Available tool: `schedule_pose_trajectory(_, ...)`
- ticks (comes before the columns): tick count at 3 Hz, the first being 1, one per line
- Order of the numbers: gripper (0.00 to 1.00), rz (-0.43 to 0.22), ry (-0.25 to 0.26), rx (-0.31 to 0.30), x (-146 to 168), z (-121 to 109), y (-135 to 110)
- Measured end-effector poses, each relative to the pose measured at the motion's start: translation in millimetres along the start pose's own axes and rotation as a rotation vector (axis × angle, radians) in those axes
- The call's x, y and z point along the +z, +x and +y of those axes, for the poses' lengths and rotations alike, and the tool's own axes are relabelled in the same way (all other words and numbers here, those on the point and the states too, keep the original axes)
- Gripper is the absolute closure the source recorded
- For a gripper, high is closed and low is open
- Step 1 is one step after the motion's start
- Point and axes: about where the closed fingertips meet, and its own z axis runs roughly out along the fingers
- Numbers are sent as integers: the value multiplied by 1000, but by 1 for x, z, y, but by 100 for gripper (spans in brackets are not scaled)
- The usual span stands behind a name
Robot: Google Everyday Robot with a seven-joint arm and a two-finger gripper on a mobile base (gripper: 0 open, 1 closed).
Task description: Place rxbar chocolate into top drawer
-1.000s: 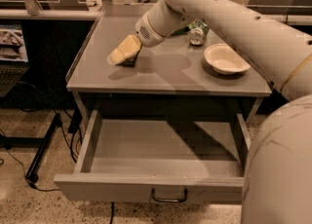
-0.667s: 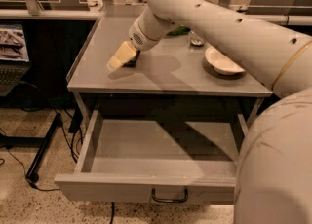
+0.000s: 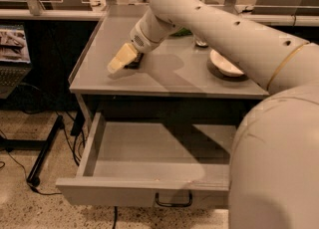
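Fingers (image 3: 121,59) open above rxbar chocolate (image 3: 134,64), low over table (image 3: 174,79).

Grey table (image 3: 164,81), white bowl (image 3: 227,64) on its right side, laptop (image 3: 12,51) far left, black cables (image 3: 76,146) on speckled floor (image 3: 25,210)

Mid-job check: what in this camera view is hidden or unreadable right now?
- The pincer, low over the tabletop's left front: the gap between its open fingers cannot be seen.
- The rxbar chocolate: only a dark sliver shows beside the pincer, which covers the rest.
- The top drawer: its right end is hidden behind the robot's body.
- The green item at the back: mostly behind the arm.
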Motion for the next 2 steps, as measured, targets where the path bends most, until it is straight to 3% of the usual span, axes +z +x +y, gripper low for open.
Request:
schedule_pose_trajectory(1, 0, -50, -15, -34, 39, -6, -28)
schedule_pose_trajectory(2, 0, -51, -15, -34, 39, -6, -28)
